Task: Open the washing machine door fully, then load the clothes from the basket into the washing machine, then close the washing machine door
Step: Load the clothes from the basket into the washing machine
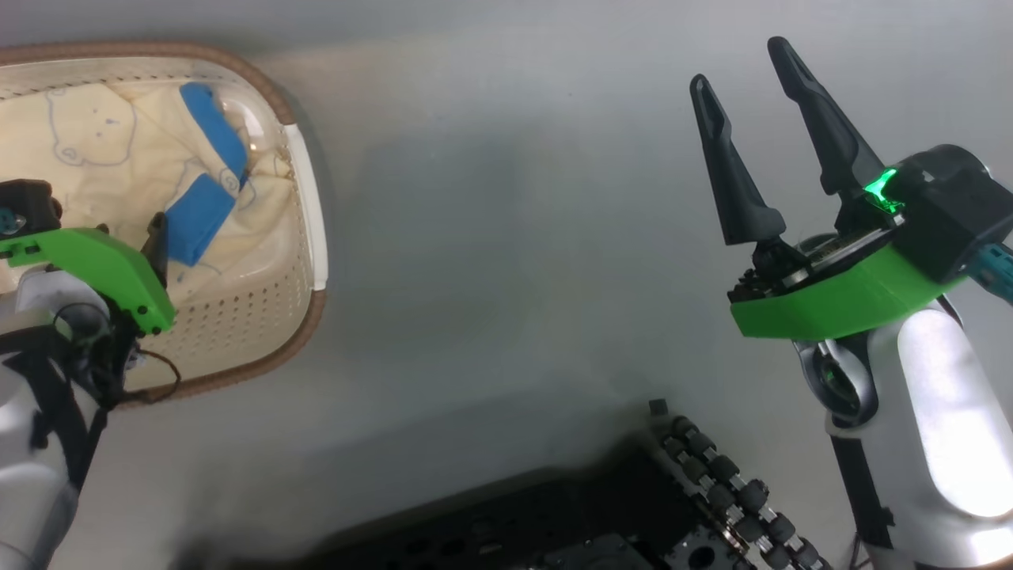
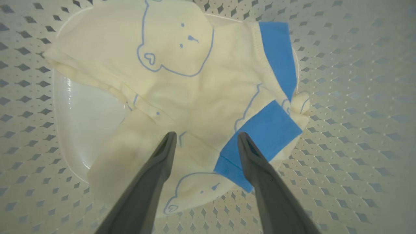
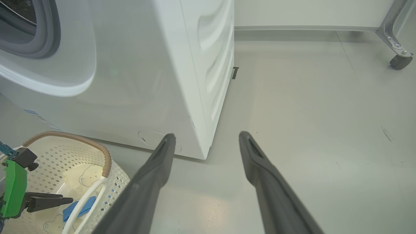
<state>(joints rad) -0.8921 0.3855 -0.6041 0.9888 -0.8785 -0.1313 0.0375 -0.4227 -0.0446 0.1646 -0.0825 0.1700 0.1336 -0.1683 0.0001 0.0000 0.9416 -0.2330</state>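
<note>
Clothes (image 2: 182,91) lie crumpled in the basket (image 1: 261,79), cream fabric with bear outlines and two blue bands, covering most of the basket bottom, with one blue band (image 2: 263,146) toward the wall with the white handle (image 1: 307,198). The basket sits on the floor (image 1: 514,237), just in front of the lower front edge of the washing machine (image 3: 139,81). Left pincer (image 2: 206,135) is down inside the basket with fingers apart and nothing between them, tips over the clothes, one tip at the blue band; can't tell if they touch the fabric. Right pincer (image 1: 740,62) is also apart and empty, over bare floor well away from the basket; in the right wrist view it points at the machine's bottom front corner. The grey gasket (image 3: 42,42) shows at that view's top left. A caster (image 3: 399,61) on a metal leg stands far off on the floor.
</note>
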